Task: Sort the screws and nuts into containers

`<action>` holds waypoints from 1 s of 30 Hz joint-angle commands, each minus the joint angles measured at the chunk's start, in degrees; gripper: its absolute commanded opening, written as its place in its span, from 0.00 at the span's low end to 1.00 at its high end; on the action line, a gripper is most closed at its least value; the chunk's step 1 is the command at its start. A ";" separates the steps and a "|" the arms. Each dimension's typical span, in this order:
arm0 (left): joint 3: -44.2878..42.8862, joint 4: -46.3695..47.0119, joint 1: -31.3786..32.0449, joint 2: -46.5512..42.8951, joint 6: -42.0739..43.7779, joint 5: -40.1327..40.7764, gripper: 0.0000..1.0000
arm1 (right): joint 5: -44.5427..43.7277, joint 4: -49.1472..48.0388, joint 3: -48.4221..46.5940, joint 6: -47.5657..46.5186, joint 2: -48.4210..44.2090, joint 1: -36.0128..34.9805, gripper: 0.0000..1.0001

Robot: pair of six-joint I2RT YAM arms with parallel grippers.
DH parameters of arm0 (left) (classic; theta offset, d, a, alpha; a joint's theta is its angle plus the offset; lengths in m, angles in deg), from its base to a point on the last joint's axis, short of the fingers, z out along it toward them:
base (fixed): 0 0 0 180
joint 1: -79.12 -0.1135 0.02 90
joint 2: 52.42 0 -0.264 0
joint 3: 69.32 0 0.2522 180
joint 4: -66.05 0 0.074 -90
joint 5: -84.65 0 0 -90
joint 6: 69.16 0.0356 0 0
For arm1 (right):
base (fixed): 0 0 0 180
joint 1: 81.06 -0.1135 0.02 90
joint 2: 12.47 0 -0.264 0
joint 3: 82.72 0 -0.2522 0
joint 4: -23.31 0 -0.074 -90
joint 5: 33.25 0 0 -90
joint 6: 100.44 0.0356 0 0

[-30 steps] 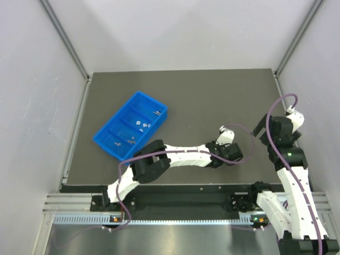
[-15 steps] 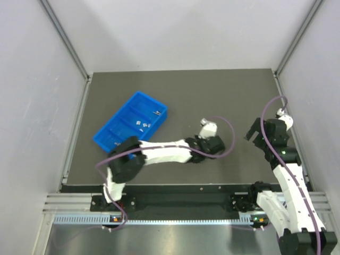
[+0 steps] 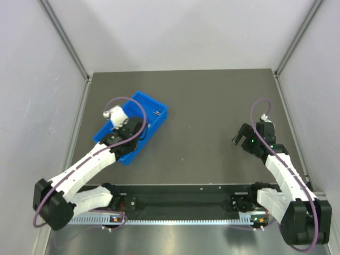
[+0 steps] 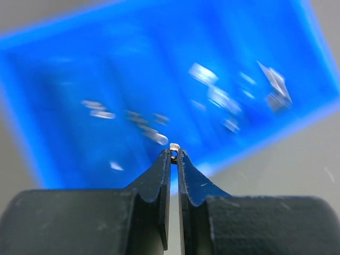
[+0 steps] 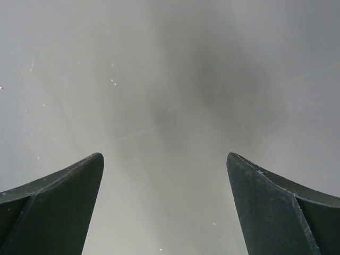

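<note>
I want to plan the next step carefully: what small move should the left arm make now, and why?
Probably open the left claw slightly to drop the small metal part. The claw is shut on it at its tips, above the blue tray, which already holds similar pieces. Blur hides which compartment lies below.

On my right wrist feed, the right gripper [image 5: 163, 156] is spread wide, with one dark finger [image 5: 58, 191] in each lower corner. Between and ahead of them lies blurred grey table [image 5: 175, 79], flecked with a few pale specks [image 5: 112, 81].
</note>
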 commanded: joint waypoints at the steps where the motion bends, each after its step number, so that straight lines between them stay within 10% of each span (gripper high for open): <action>1: 2.48 -8.88 -8.75 -6.22 -2.86 3.83 0.09 | 2.02 -5.78 -0.43 0.77 2.06 0.58 1.00; 8: 10.14 -4.75 -24.24 -7.99 4.09 -4.87 0.09 | 2.20 -6.66 -0.52 -0.37 3.39 0.58 1.00; 30: 11.47 3.87 -25.04 -5.78 8.39 -10.33 0.12 | -1.14 -2.09 -2.01 -2.31 -0.74 0.58 1.00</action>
